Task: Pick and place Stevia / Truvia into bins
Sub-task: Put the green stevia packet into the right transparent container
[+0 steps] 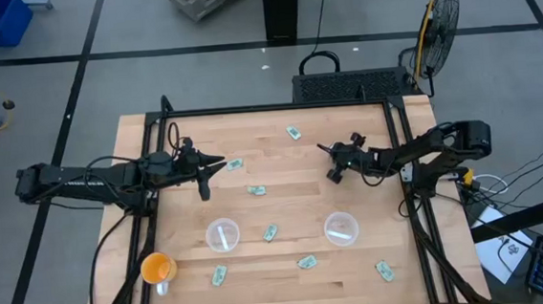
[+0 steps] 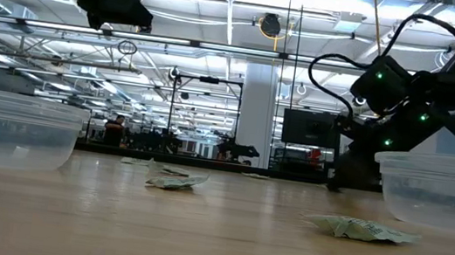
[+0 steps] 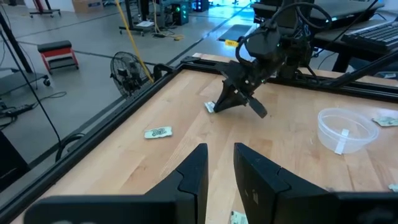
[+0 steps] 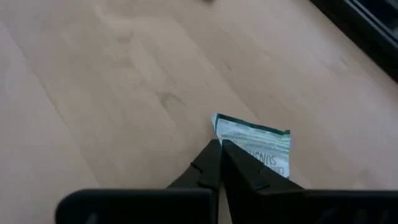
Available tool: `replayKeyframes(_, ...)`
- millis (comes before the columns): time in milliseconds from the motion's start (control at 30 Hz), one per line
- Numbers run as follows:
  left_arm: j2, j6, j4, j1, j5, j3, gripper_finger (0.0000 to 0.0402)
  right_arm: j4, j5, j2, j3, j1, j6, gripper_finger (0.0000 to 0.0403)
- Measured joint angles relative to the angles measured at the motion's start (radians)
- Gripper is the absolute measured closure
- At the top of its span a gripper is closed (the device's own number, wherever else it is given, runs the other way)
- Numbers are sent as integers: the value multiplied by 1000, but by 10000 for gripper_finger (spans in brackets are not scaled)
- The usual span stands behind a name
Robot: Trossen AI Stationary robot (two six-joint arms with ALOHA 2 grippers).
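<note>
Several pale green and white Stevia packets lie flat on the wooden table, among them one [image 1: 293, 131] near the far edge and one [image 1: 256, 190] in the middle. Two clear cups stand toward the near side, the left cup [image 1: 223, 235] and the right cup [image 1: 341, 229], each with a small white strip but no packet inside. My right gripper [image 1: 332, 175] is down at the table right of centre, shut on a packet [image 4: 258, 143]. My left gripper [image 3: 221, 158] hovers open above the table's left part [image 1: 217, 162], with a packet [image 1: 235, 164] just beyond its tips. My right gripper pinches the packet between its two fingertips [image 4: 214, 155] at one long edge near a corner [image 4: 233, 138]. The fingers slant down from the table's right side. The packet sits low at the table surface [image 3: 210, 107]; whether it is lifted clear, I cannot tell.
An orange cup [image 1: 157, 268] stands at the near left corner. More packets lie near the near edge [image 1: 306, 262] [image 1: 220, 275] [image 1: 385, 271] and between the cups [image 1: 270, 233]. A black frame [image 1: 401, 152] borders the table. Bare wood lies between the two grippers.
</note>
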Motion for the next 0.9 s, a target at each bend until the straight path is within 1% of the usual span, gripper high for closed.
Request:
replayKeyframes(67,0,8,0,0,0,0,321,37,-37,0,0,12,33,401)
replayKeyframes(233,0,15,0,0,0,0,321,162,-202,-26,0,71,77,402)
replayKeyframes(433,0,25,0,0,0,0,321,336,-372,-137,0,202,83,402)
replayKeyframes(500,0,29,-1,0,0,0,321,371,-454,-182,1,254,83,402)
replayKeyframes(633,0,29,-7,0,0,0,321,338,-656,-266,2,369,134,402)
replayKeyframes(700,0,22,-7,0,0,0,321,309,-727,-288,2,433,177,402)
replayKeyframes(767,0,22,-7,0,0,0,321,273,-761,-304,2,501,211,402)
replayKeyframes(900,0,19,-7,0,0,0,321,171,-751,-317,2,611,219,402)
